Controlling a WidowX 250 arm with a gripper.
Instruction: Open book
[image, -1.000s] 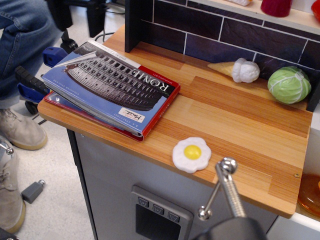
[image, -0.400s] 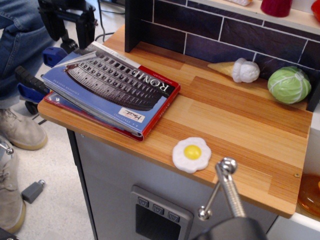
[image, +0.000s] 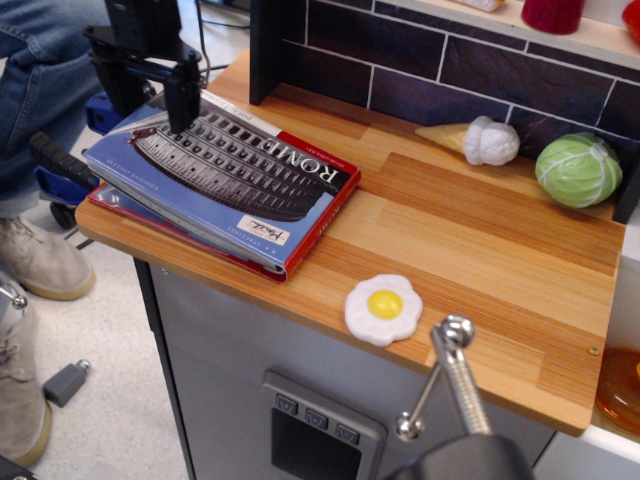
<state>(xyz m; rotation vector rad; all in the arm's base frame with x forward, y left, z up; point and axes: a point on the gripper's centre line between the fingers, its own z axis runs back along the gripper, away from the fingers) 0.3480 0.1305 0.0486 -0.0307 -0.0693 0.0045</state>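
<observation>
The book (image: 225, 175) lies shut on the left end of the wooden counter (image: 480, 240). Its blue cover shows a grey Colosseum, with "ROME" on a red band and a small white sticker (image: 262, 231) near the front corner. Its left part hangs over the counter's edge. My black gripper (image: 150, 112) is at the book's far left corner. It is open, with one finger (image: 184, 98) just over the cover and the other beyond the book's left edge. It holds nothing.
A toy fried egg (image: 384, 308) lies near the front edge. A toy ice cream cone (image: 480, 140) and a green cabbage (image: 578, 170) sit by the tiled back wall. A black post (image: 268, 50) stands behind the book. A metal rod (image: 452, 385) is in front. A person's legs (image: 40, 60) are at left.
The gripper has come down and right from the top left corner of the view to the book's far left corner. The book has not moved.
</observation>
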